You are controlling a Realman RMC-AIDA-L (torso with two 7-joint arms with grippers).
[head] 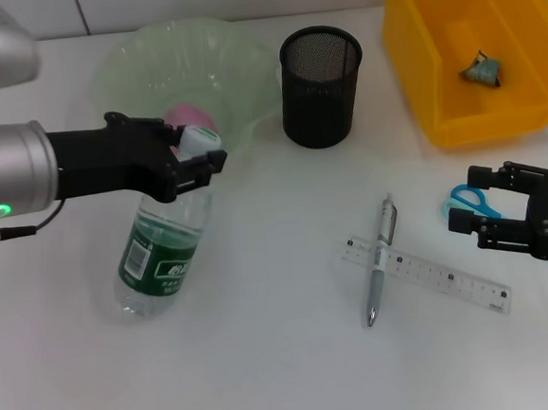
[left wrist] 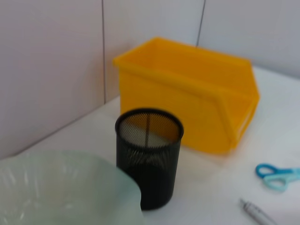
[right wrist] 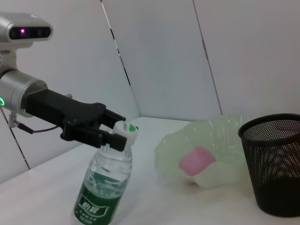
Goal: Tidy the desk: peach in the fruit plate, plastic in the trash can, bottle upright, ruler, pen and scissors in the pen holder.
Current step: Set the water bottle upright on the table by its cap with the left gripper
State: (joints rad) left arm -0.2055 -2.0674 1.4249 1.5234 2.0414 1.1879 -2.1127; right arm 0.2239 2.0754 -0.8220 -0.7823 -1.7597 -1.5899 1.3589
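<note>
Your left gripper (head: 199,154) is clamped on the bottle (head: 164,256) at its cap, tilting it upright beside the fruit plate (head: 139,59); your right gripper (head: 503,215), apparently spread, hovers over the scissors (head: 468,199).

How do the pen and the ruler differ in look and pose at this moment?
The pen is a slim silver barrel, while the ruler is a flat, clear strip with printed marks. The pen runs nearly front to back on the desk; the ruler lies slanted across it. The pen rests on top of the ruler, crossing it near one end. Both lie flat on the desk, outside the pen holder, untouched by either gripper.
</note>
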